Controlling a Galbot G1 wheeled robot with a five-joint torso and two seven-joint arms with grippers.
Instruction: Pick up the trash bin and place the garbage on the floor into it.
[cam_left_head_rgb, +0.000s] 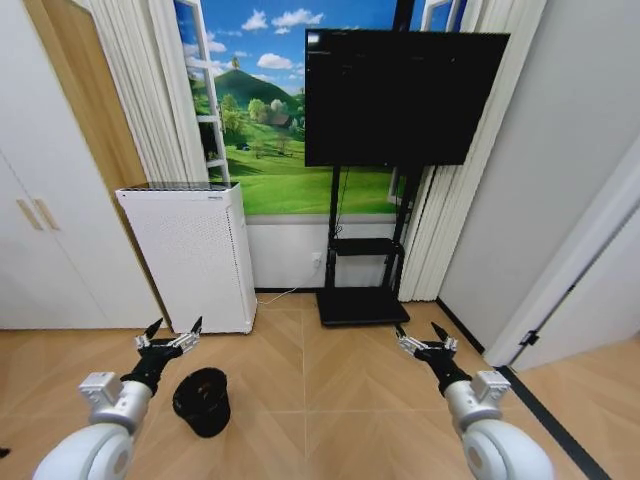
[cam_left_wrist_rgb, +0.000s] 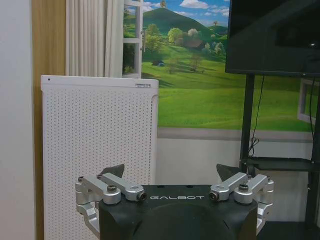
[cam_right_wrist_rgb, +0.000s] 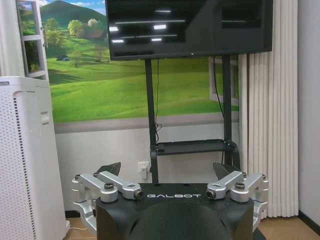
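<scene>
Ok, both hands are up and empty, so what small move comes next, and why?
Probably lower the left hand toward the trash bin. The bin stands on the floor just below and beside that hand, which is open and holds nothing. The right hand hangs open well off to the other side, so the left has the shorter reach.

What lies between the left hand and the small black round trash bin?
Nothing: in the head view, the open left hand hovers just above and left of the small black round trash bin, with bare wooden floor around.

Trash bin matt black, probably plastic; floor smooth wood; air purifier perforated white.
</scene>
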